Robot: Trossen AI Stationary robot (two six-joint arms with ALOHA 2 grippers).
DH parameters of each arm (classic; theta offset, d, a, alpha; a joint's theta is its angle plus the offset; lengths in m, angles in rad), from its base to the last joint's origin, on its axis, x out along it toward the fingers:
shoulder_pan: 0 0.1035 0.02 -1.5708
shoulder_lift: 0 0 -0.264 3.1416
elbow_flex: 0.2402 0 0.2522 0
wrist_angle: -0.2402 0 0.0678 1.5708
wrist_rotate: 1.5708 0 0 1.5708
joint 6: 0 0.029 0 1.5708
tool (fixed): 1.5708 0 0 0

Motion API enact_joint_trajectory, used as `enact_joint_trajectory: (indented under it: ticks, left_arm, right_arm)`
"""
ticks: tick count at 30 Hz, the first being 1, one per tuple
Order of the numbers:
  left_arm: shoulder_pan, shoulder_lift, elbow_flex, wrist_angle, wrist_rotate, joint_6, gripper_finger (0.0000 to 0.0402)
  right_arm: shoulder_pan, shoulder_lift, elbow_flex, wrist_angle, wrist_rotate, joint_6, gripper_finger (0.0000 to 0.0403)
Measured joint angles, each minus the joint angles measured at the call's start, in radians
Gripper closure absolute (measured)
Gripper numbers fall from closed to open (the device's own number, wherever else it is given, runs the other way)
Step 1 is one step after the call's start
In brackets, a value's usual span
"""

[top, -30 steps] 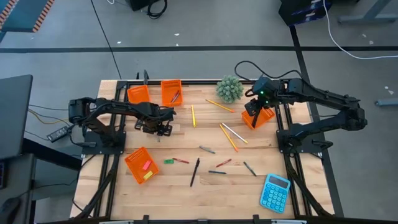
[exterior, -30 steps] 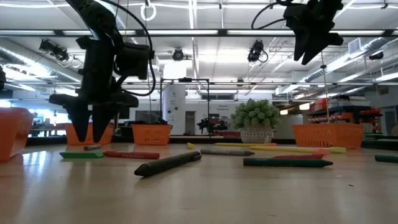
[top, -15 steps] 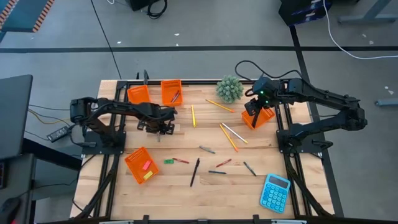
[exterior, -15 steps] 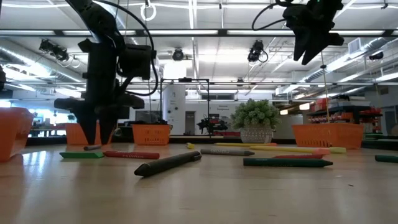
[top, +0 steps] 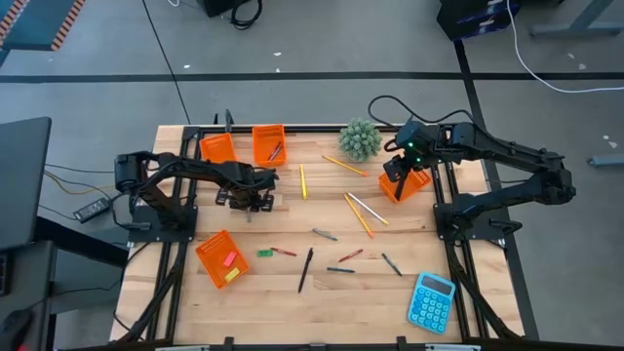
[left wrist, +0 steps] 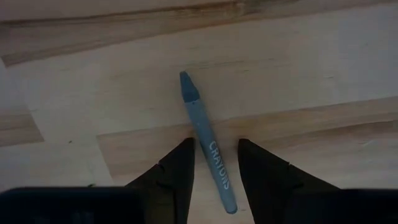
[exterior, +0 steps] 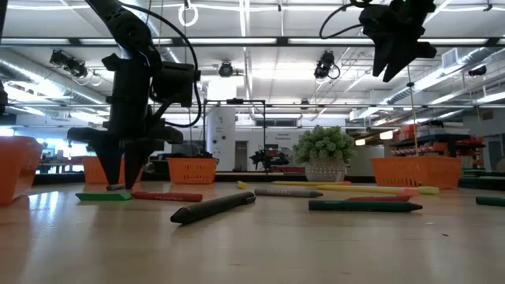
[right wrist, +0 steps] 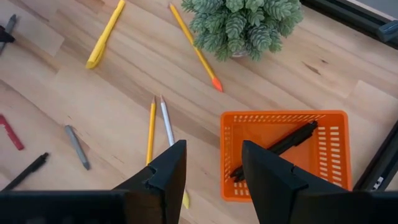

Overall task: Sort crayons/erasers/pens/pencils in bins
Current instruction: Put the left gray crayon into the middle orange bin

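The left tool [left wrist: 213, 163] is hanging low over the worktop [top: 292, 210], its fingers spread narrowly either side of a grey-blue crayon [left wrist: 208, 141] lying flat between them, not yet pinched. In the high view, two orange bins [top: 244, 146] are sitting at its 12 o'clock and a third bin [top: 220, 259] with erasers at its 7 o'clock. Loose crayons, pens and pencils [top: 357, 213] are lying across the middle. The right tool [right wrist: 211, 169] is hovering partly open above the fourth bin [right wrist: 283, 155], which is holding black pens [right wrist: 280, 148].
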Motion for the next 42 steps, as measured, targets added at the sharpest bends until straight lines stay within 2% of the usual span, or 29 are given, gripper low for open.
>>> enact_joint_trajectory:
  ticks: [24,42]
  left_arm:
    - [0.000,0.002,0.001,-0.003,-0.001,-0.002,0.0334]
    - [0.007,0.005,0.105,0.002,-0.013,0.013,0.0367]
  right_arm:
    - [0.000,0.000,0.000,0.000,0.000,0.000,0.0242]
    - [0.000,0.000,0.000,0.000,0.000,0.000,0.0242]
